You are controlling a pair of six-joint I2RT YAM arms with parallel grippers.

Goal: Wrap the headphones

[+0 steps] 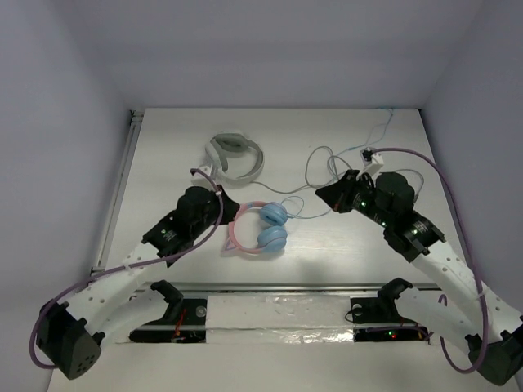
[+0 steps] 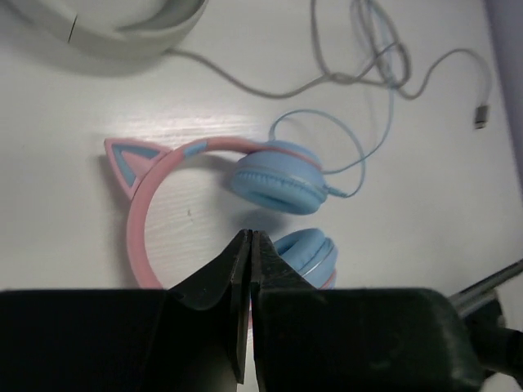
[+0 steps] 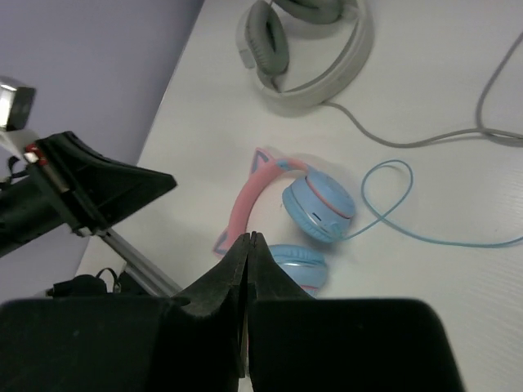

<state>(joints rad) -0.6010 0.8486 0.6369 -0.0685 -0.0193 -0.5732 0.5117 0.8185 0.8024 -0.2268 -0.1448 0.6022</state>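
The headphones lie flat mid-table: pink headband with cat ears, two light-blue ear cups, and a thin pale-blue cable looping off to the right. My left gripper is shut and empty, just left of the headband. In the left wrist view its tips hover over the gap between headband and ear cups. My right gripper is shut and empty, right of the headphones and above the cable. In the right wrist view its tips sit near the lower ear cup.
A grey-white headset lies behind the headphones, its grey cable tangled with the blue one at back right, ending in a plug. A metal rail runs along the near edge. White walls enclose the table.
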